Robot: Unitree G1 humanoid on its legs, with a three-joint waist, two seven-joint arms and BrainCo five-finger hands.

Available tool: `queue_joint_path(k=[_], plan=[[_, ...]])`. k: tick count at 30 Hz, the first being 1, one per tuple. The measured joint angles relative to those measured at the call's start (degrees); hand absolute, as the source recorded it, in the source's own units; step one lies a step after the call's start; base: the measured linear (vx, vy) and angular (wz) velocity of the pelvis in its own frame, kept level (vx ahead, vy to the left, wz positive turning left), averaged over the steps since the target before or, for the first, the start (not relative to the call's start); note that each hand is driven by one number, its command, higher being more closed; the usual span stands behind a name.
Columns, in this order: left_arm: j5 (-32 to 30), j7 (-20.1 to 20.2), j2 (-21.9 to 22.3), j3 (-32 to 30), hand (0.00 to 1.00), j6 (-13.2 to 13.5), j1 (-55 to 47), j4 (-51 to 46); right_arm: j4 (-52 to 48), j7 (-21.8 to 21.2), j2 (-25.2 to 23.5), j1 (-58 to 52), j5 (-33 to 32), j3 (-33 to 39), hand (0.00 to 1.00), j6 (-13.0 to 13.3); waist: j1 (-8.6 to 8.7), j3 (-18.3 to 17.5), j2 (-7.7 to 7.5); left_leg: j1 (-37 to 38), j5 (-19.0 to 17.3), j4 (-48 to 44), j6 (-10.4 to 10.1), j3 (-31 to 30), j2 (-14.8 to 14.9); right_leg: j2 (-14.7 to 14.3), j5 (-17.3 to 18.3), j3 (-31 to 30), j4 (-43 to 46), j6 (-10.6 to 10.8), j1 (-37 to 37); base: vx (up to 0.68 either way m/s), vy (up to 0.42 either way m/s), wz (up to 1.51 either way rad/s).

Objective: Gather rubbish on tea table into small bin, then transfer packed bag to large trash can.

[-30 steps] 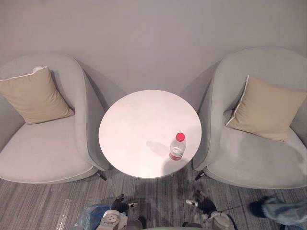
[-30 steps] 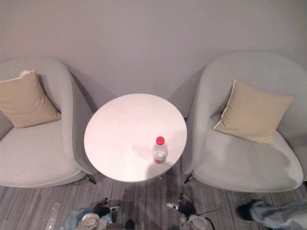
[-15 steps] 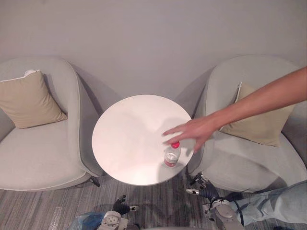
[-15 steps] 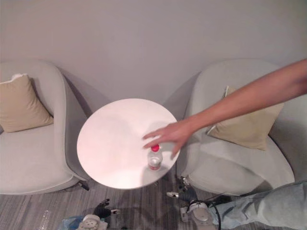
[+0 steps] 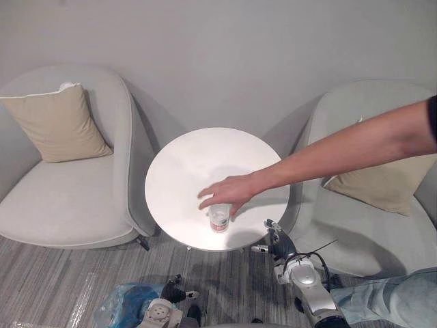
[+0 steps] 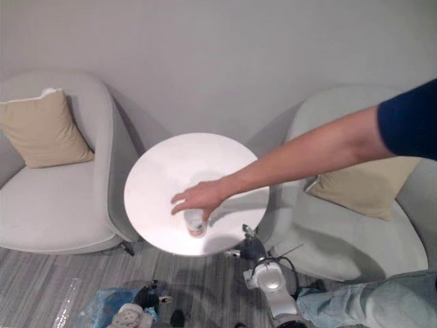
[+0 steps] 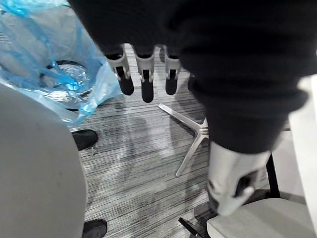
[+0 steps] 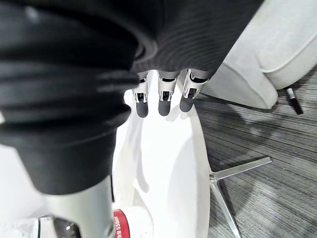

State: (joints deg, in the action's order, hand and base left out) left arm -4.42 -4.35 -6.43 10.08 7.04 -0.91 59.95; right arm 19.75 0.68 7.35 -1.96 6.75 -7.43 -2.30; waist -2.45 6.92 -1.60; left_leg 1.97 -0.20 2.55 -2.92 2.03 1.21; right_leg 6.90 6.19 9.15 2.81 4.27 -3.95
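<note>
Bottle shifted, clear of right fingers.

red label band with small white print round the bottle, bottle upright on the white table, print seen close in the right wrist view, cut off by the edge, not surely readable, no other text legible

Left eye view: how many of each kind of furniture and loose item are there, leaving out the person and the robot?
Armchairs: 2
Cushions: 2
Round table: 1
Bottle: 1
Blue plastic bag: 1
Total: 7
</note>
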Motion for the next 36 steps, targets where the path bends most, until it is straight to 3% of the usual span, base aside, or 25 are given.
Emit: queue_joint_path(k=[9, 19, 26, 36], plan=[[-0.04, 0.0, -0.02, 0.01, 0.0, 0.0, -0.06, -1.11, 1.48, -0.07, 0.2, 2.21, 0.13, -0.32, 0.0, 0.1, -0.35, 0.43, 0.13, -0.11, 0.55, 0.89, -0.11, -1.25, -0.19, 0.0, 0.06, 1.01, -0.49, 0.1, -0.19, 0.01, -0.007, 0.06], [-0.08, 0.03, 0.13, 0.16, 0.0, 0.13, -0.07, -1.17, 1.38, -2.42, 3.85, 5.23, 6.38, -6.34, 0.0, 0.13, -0.79, 0.79, 0.66, -0.79, 0.55, 0.27, -0.1, -3.02, -0.39, 0.06, 0.07, 2.15, -0.97, 0.09, -1.16, -0.01, -0.009, 0.08], [-0.05, -0.02, 0.37, 0.16, 0.0, 0.89, -0.06, -1.31, 1.5, -3.31, 4.26, 8.19, 7.0, -10.35, 0.0, -0.07, -1.2, 1.21, 1.25, -1.13, 0.82, 0.3, -0.3, -4.69, -0.49, 0.06, 0.52, 3.42, -0.62, 0.12, -1.09, -0.04, -0.014, 0.11], [1.24, -0.48, 0.3, 0.01, 0.0, 1.04, 0.05, -2.14, 3.95, 1.92, 2.48, 12.72, 9.06, -10.19, 0.0, -0.42, -2.49, 1.93, 1.26, -2.91, 1.08, 0.32, -0.38, -7.24, -0.75, 0.04, 0.61, 5.72, -0.63, 0.09, -1.05, 0.01, -0.015, 0.14]])
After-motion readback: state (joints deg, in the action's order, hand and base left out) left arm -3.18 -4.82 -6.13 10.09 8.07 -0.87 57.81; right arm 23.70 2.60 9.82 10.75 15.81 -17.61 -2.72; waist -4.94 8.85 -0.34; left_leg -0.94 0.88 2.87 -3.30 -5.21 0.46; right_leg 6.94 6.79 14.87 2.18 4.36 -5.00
